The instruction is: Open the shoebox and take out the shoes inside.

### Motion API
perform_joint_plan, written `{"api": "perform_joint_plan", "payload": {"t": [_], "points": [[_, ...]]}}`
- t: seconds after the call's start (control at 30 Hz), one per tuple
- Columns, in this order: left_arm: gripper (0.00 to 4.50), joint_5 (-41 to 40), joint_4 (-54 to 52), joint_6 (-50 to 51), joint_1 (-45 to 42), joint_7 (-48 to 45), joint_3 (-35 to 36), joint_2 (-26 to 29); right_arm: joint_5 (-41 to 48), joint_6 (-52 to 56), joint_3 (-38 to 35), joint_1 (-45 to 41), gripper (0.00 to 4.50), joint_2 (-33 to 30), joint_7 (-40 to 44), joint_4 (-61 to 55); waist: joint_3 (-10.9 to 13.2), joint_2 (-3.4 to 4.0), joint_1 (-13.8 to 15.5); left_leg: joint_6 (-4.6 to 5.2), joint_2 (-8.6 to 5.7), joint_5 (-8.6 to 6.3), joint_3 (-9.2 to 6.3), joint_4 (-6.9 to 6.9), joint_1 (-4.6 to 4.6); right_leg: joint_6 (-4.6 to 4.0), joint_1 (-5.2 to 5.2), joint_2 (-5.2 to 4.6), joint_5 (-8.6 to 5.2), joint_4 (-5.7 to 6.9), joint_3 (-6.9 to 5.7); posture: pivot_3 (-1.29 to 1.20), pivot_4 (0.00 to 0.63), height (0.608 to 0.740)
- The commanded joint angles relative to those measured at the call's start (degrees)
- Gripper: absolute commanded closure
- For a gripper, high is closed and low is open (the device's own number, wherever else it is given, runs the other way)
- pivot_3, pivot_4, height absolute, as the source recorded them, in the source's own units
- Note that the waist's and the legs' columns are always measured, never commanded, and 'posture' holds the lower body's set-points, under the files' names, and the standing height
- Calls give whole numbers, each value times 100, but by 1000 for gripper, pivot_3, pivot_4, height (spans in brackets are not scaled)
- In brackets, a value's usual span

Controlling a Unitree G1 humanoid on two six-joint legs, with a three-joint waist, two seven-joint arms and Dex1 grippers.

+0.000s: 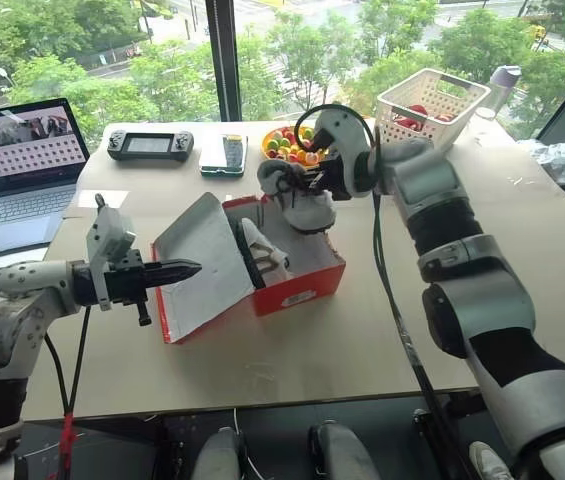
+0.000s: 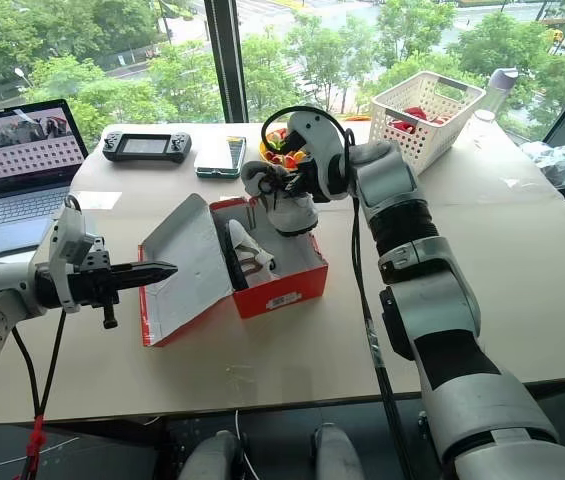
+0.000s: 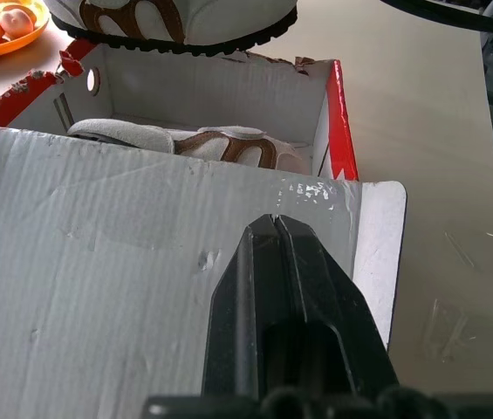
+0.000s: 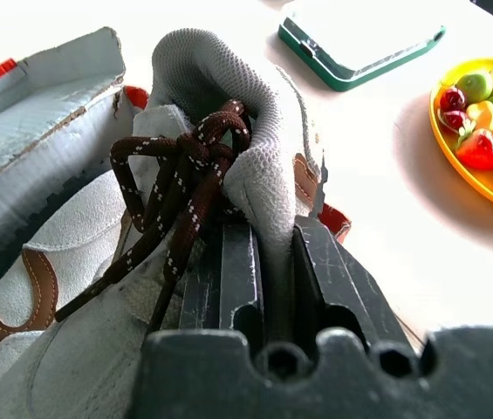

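Note:
The red shoebox (image 1: 300, 288) stands open mid-table, its grey-white lid (image 1: 202, 262) leaning out to the left. My left gripper (image 1: 194, 268) is shut, its tip in the air above the lid's inner face (image 3: 106, 297). One grey-white shoe (image 1: 262, 255) with brown trim lies inside the box (image 3: 202, 144). My right gripper (image 4: 277, 253) is shut on the other shoe (image 1: 309, 210), pinching its padded collar (image 4: 255, 175) beside the brown laces. That shoe hangs just above the box's far end.
A laptop (image 1: 22, 170) sits at the far left. A game controller (image 1: 150, 145), a green-edged device (image 1: 225, 153) and a yellow plate of fruit (image 1: 284, 143) lie behind the box. A white lattice basket (image 1: 430, 105) stands at the back right.

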Motion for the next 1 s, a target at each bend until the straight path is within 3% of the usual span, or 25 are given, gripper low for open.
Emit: {"api": "perform_joint_plan", "payload": {"t": [0.03, 0.2, 0.37, 0.57, 0.7, 0.97, 1.0], "points": [[4500, -64, -141, 1, -67, -10, 93, 65, 335, -108, -1037, -133, 4006, -875, -1049, 353, 2, -1, 52, 0, -2, 0, -1, 0, -5, 0, 0, -3, 0, -3, -5, 0, 150, 733], [4500, -77, -183, 7, -3, 5, 109, 55, 744, -1129, -2197, 435, 4006, -1516, -3083, 1373, 2, -3, 167, 0, -9, -1, -1, -6, -18, 1, 10, -16, 1, -50, -22, 0, 150, 733], [4500, -73, -145, 14, -90, -7, 57, 49, 978, -1773, -2635, 895, 4006, -1196, -3963, 1906, 4, -4, -67, 8, -9, -4, 13, -11, -18, 22, 4, 0, 17, -59, 24, 0, 150, 733], [4500, -34, -87, -17, -198, -41, -23, 37, 1186, -2068, -2859, 1157, 4006, -1000, -4166, 2320, 10, 2, -178, 9, -6, -3, 12, -13, -3, 35, 5, 12, 21, -50, 51, 0, 150, 733], [4500, -32, -73, -39, -220, -49, -37, 35, 1028, -2162, -2657, 1360, 2850, -1036, -4031, 2341, 10, 2, -155, 9, -9, -3, 14, -11, -4, 44, 10, 11, 18, -57, 52, 0, 150, 733], [4500, -23, -39, -74, -204, -52, -52, 6, -218, -2284, -1151, 1456, 91, -1268, -3625, 2042, 10, 2, -144, 9, -11, -3, 13, -11, -4, 43, 12, 12, 19, -58, 56, 0, 150, 733], [4500, -22, -38, -76, -205, -52, -60, -1, -261, -2294, -1075, 1453, 38, -1295, -3571, 1969, 10, 2, -149, 9, -11, -3, 13, -11, -3, 43, 12, 12, 19, -58, 56, 0, 150, 733]]}}
